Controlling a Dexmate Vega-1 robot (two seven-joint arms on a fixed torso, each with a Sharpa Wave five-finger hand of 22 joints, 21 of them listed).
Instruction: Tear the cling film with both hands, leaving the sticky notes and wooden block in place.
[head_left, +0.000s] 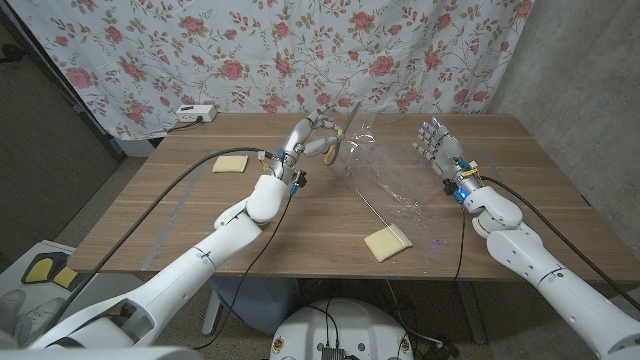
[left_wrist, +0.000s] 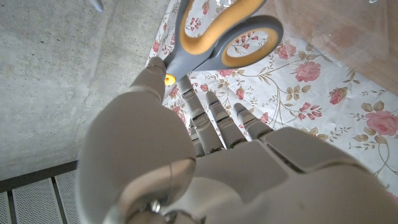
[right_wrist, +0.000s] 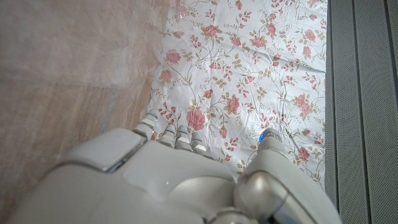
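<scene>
While raised over the far middle of the table (head_left: 200, 215), left hand (head_left: 305, 140) grips yellow-and-grey-handled scissors near the pivot, blades mostly cut off in the wrist view and hard to make out from the head view. Right hand (head_left: 437, 145) up beside the cling film (head_left: 385, 175), fingers spread, holding nothing; touching the film or not, cannot tell. Film clear and crumpled, edges hard to trace against the wood. Sticky notes (head_left: 387, 242) near the front edge, just beside the film. Second yellow pad (head_left: 230, 163) well apart on the left.
</scene>
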